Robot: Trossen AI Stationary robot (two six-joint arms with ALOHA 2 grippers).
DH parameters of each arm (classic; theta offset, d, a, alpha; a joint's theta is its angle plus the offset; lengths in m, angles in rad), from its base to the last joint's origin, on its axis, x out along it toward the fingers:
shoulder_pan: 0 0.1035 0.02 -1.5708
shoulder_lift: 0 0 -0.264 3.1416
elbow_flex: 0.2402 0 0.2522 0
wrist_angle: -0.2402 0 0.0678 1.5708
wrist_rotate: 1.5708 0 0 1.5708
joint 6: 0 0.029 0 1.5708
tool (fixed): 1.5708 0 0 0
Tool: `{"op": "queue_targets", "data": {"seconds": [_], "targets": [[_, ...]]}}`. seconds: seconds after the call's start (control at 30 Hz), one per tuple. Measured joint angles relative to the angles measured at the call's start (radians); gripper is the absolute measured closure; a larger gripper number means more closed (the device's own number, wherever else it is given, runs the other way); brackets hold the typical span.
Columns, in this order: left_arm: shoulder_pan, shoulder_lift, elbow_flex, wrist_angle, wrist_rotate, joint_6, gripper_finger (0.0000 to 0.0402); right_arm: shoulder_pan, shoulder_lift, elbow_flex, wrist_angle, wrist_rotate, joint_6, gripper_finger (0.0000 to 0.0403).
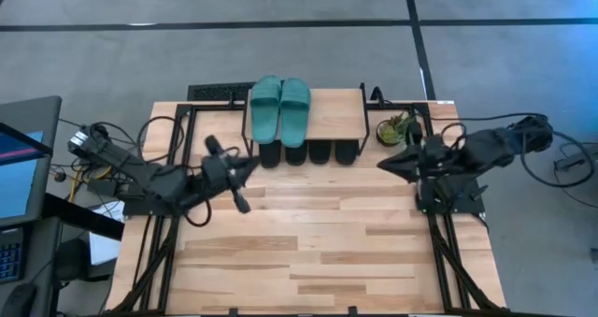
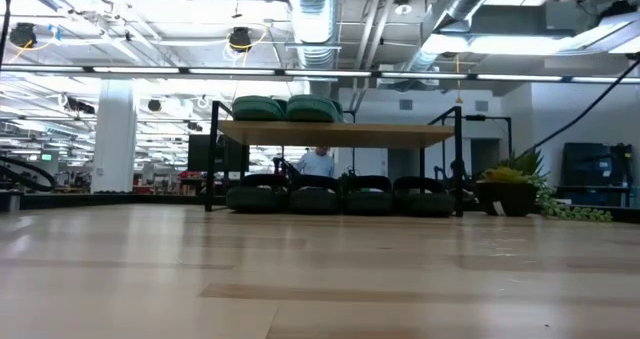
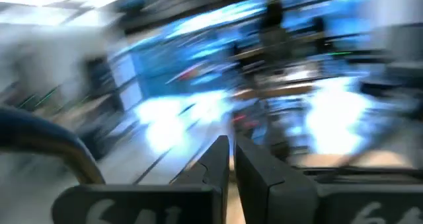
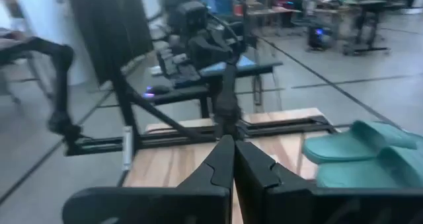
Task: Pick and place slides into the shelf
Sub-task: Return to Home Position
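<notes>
- The large table of light wooden planks has a bare front part; all the task's things stand at its far edge.
- The dark left arm reaches from the left side over the table; the left jaws are clenched on nothing and hang just before the shelf's left front corner, apart from it.
- The dark right arm sits folded at the right side; the right jaws are also clenched and empty, and point toward the shelf from near its right end.
- The small low shelf, a light wooden board on thin black metal legs, stands at the middle of the far edge.
- The four black open-toe slides stand in a row under the board, only their ends showing from above; the pair of teal-green slides lies side by side on the left part of the board.
- I judge the placing finished, since all six slides are in the shelf; the step in hand seems to be the going back to rest.
- The small green potted plant stands just right of the shelf; the next move calls for each arm to draw away and fold without brushing the plant or the thin legs.
</notes>
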Motion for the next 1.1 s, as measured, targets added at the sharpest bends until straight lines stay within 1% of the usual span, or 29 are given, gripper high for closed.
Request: {"op": "queue_targets", "data": {"seconds": [0.07, 0.1, 0.13, 0.2, 0.27, 0.33, 0.43, 0.53, 0.63, 0.7, 0.8, 0.9, 1.0, 1.1], "targets": [[0.037, 0.0, 0.002, 0.015, 0.216, 0.083, 0.0388, -0.003, -0.003, 0.001, -0.001, -0.066, -0.079, 0.0403], [0.062, 0.0, 0.002, 0.024, 0.279, 0.091, 0.0388, -0.007, -0.002, 0.001, 0.0, -0.084, -0.108, 0.0403], [0.089, 0.0, 0.002, 0.027, 0.306, 0.074, 0.0388, -0.015, 0.004, 0.001, 0.0, -0.085, -0.116, 0.0403], [0.15, 0.0, 0.002, 0.011, 0.309, 0.009, 0.0388, -0.043, 0.01, 0.001, -0.014, -0.099, -0.114, 0.0403], [0.211, 0.0, 0.002, -0.033, 0.331, -0.039, 0.0388, -0.084, 0.019, 0.0, -0.038, -0.163, -0.111, 0.0403], [0.27, 0.001, 0.002, -0.051, 0.409, -0.083, 0.0388, -0.136, 0.024, 0.001, -0.056, -0.255, -0.093, 0.0403], [0.369, -0.001, 0.0, -0.081, 0.574, -0.14, 0.0388, -0.235, 0.023, -0.01, -0.062, -0.41, -0.085, 0.0403], [0.459, -0.014, -0.027, -0.088, 0.659, -0.189, 0.0388, -0.331, 0.001, -0.042, -0.056, -0.505, -0.089, 0.0403], [0.52, -0.071, -0.073, -0.079, 0.7, -0.222, 0.0388, -0.398, -0.039, -0.101, -0.007, -0.53, -0.089, 0.0403], [0.54, -0.133, -0.126, -0.07, 0.7, -0.229, 0.0388, -0.418, -0.08, -0.169, 0.033, -0.531, -0.084, 0.0403], [0.551, -0.257, -0.227, -0.031, 0.673, -0.233, 0.0388, -0.42, -0.163, -0.301, 0.181, -0.521, -0.072, 0.0403], [0.552, -0.389, -0.343, -0.019, 0.633, -0.272, 0.0388, -0.417, -0.256, -0.433, 0.316, -0.49, -0.049, 0.0403], [0.544, -0.499, -0.46, 0.005, 0.623, -0.319, 0.0388, -0.418, -0.31, -0.531, 0.385, -0.47, -0.026, 0.0403], [0.532, -0.589, -0.554, 0.022, 0.588, -0.351, 0.0388, -0.422, -0.338, -0.6, 0.396, -0.441, -0.005, 0.0403]]}}
